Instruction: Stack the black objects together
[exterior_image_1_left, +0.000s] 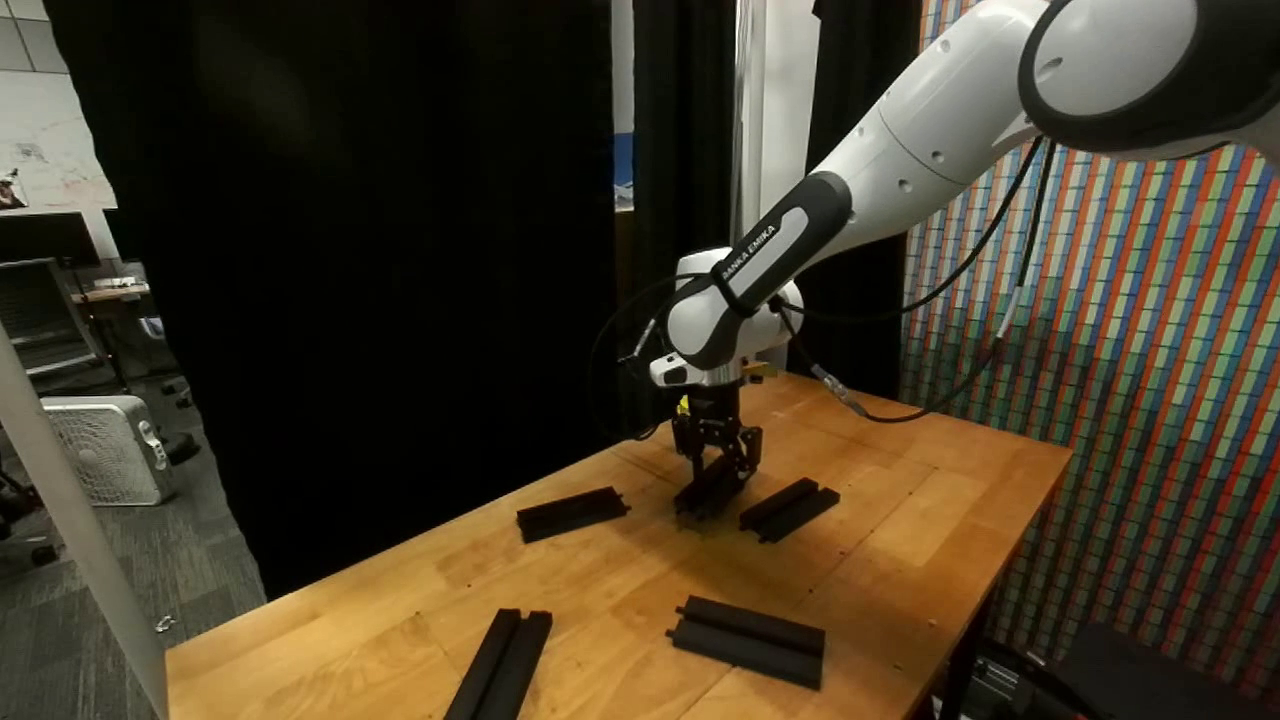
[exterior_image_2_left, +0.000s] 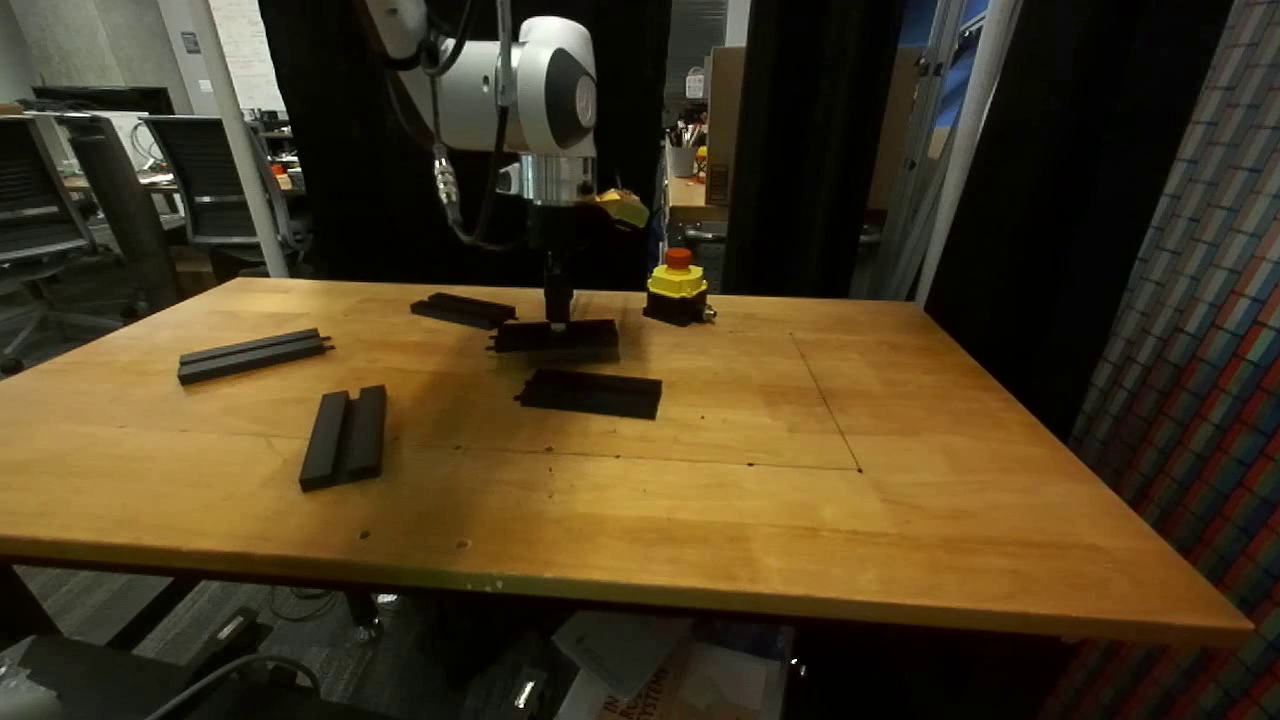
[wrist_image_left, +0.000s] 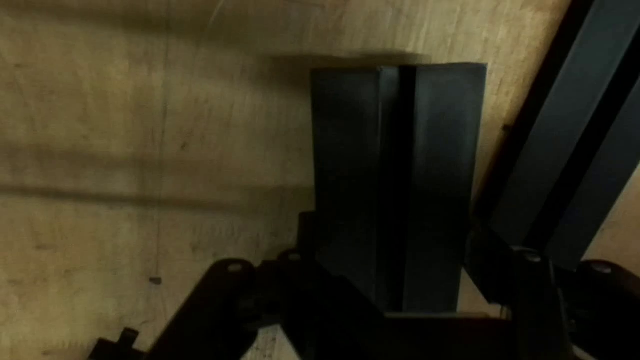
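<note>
Closest in the wrist view, my gripper (wrist_image_left: 392, 235) pinches a grooved black bar (wrist_image_left: 397, 175) by its long sides. In an exterior view, a second black bar (exterior_image_2_left: 590, 394) lies just beside that bar, a third black bar (exterior_image_2_left: 463, 311) near it, a fourth black bar (exterior_image_2_left: 255, 356) and a fifth black bar (exterior_image_2_left: 343, 438) well apart from it, all four on the wooden table (exterior_image_2_left: 1000, 480).

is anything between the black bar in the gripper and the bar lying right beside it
Nothing visible except one finger of the gripper, which shows between the held bar and the neighbouring bar in the wrist view.
</note>
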